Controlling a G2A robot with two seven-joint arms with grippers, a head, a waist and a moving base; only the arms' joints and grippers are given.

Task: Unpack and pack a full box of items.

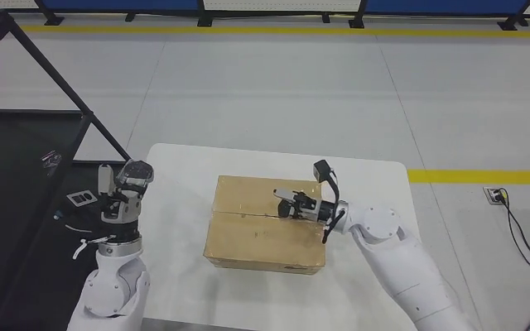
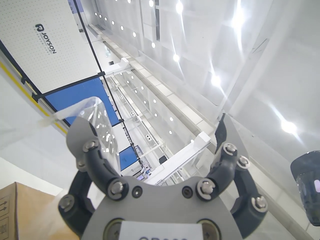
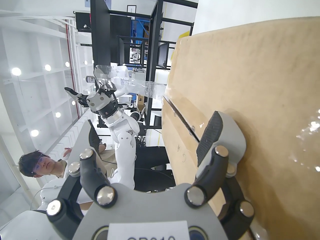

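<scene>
- Top view: a closed brown box (image 1: 265, 236) sits in the middle of the white table (image 1: 373, 178), with its flaps meeting at a seam (image 1: 248, 213) that runs across the lid.
- Top view: the right claw (image 1: 290, 203) lies over the lid right of centre in the frame, just beside the seam. Its arm comes in from the lower right.
- Top view: the left claw (image 1: 124, 175) is at the left edge of the table, well apart from the box. It is raised on an upright arm at the lower left.
- Left wrist view: the left claw (image 2: 152, 123) points up at the ceiling, its fingers spread wide with nothing held between them.
- Left wrist view: a strip of clear tape (image 2: 97, 121) clings to the tip and inner side of one finger (image 2: 82, 131) and trails away from it. A corner of the box (image 2: 15, 208) shows beside the claw's base.
- Right wrist view: the right claw (image 3: 152, 136) is spread apart and grips nothing. One finger (image 3: 215, 136) rests flat on the box (image 3: 262, 88) lid, with its ribbed pad just beside the seam (image 3: 180, 118); the other finger is raised in the air above the lid.
- Right wrist view: farther off, the left claw (image 3: 86, 88) is held up with its fingers apart. The tape (image 3: 140, 87) stretches from it toward the box's edge near the end of the seam.
</scene>
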